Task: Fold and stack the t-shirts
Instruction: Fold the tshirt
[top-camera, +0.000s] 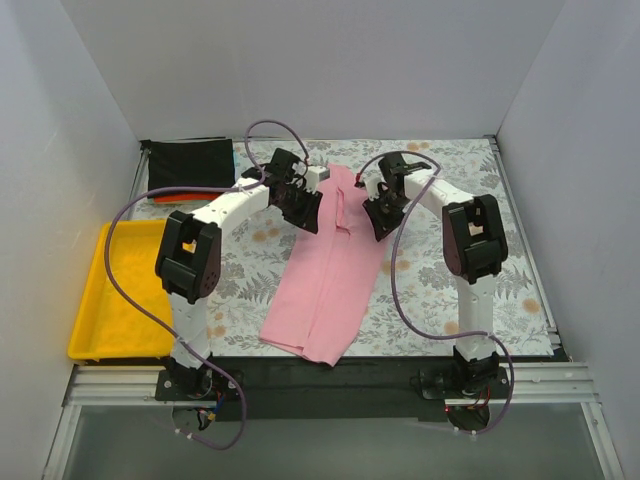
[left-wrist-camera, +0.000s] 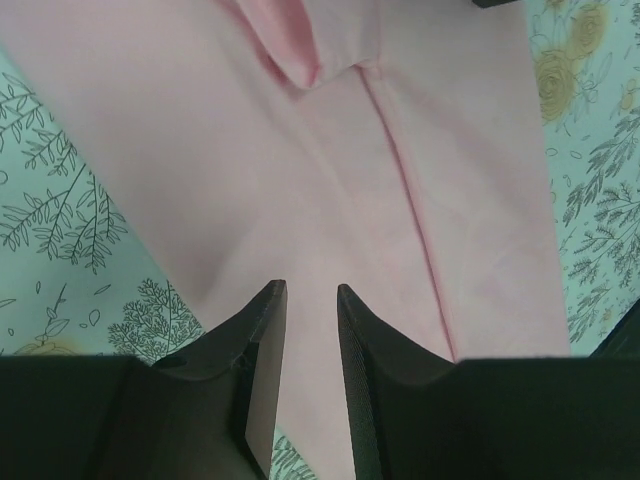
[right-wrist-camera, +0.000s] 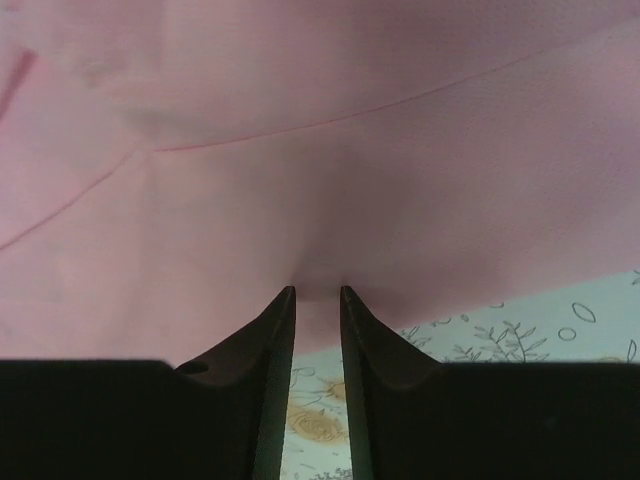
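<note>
**A:** Where does your fold stand?

**B:** By my reading, mid-fold on the pink t-shirt (top-camera: 330, 270). It lies as a long narrow strip on the table (top-camera: 480, 200), running from 12 o'clock down towards 6, its near end leaning to 7; the sides look already turned in, so the crosswise fold is what remains.

**A:** And your grippers?

**B:** Both sit at the far end of the strip. The right gripper (right-wrist-camera: 317, 290) has its fingers parted just over the cloth edge, and the cloth lies smooth at the tips. The left gripper (left-wrist-camera: 310, 288) has its fingers nearly together over the pink; I cannot tell whether they hold cloth or only hover above it.

**A:** What does the next move ask of you?

**B:** Secure both pinches first; then carry both corners together towards 6 o'clock, level and at one pace, so the far end lands square on the near end; a lag on either side would skew the strip.

**A:** And the stack?

**B:** At 10 o'clock; the black t-shirt (top-camera: 190, 163) lies folded there with the orange-red t-shirt (top-camera: 172, 199) showing beneath its near edge; your pink one likely goes on top.

**A:** The surroundings?

**B:** A floral cloth (top-camera: 250, 270) covers the table and may drag under a sliding shirt; a yellow tray (top-camera: 88, 300) sits at 8 o'clock; plain pale walls (top-camera: 330, 70) close in three sides.
</note>
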